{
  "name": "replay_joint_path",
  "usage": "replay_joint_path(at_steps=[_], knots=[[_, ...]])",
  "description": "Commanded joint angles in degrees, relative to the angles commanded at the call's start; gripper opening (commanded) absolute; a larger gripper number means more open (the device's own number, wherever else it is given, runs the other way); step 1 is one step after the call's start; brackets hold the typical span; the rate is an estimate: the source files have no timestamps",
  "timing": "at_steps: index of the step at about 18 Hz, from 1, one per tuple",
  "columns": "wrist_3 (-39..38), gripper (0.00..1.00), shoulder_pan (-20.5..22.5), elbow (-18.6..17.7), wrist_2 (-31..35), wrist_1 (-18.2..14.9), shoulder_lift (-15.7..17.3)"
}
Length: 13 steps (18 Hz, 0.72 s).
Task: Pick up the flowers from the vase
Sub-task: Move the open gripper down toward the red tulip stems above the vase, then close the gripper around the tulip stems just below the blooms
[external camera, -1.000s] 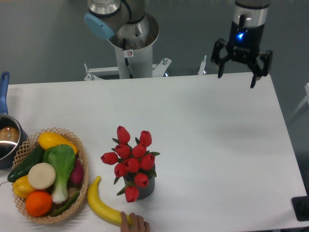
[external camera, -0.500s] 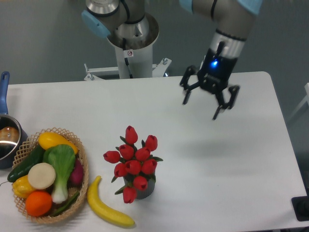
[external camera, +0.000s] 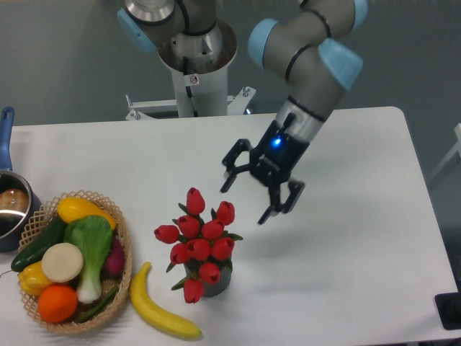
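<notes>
The flowers (external camera: 199,241), a bunch of red tulip buds with green leaves, stand in the vase (external camera: 214,284), a small dark grey ribbed cup at the front middle of the white table (external camera: 346,238). Most of the vase is hidden behind the buds. My gripper (external camera: 246,198) is open and empty. It hangs above the table just up and to the right of the flowers, apart from them, with its fingers pointing down and left.
A yellow banana (external camera: 160,311) lies left of the vase at the front edge. A wicker basket (external camera: 122,277) of produce stands at the front left. A blue-handled steel pot (external camera: 10,202) is at the left edge. The robot base (external camera: 194,65) stands behind the table.
My gripper has swung from the table's back right corner down and left to just beside the flowers. A hand at the banana's end has withdrawn, and the flowers and vase shifted slightly.
</notes>
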Motion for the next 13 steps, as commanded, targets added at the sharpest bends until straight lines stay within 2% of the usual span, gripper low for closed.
replay_joint_path(at_steps=[13], knots=[[-0.1,1.0,-2.1,1.6,-2.9,3.6,-3.8]])
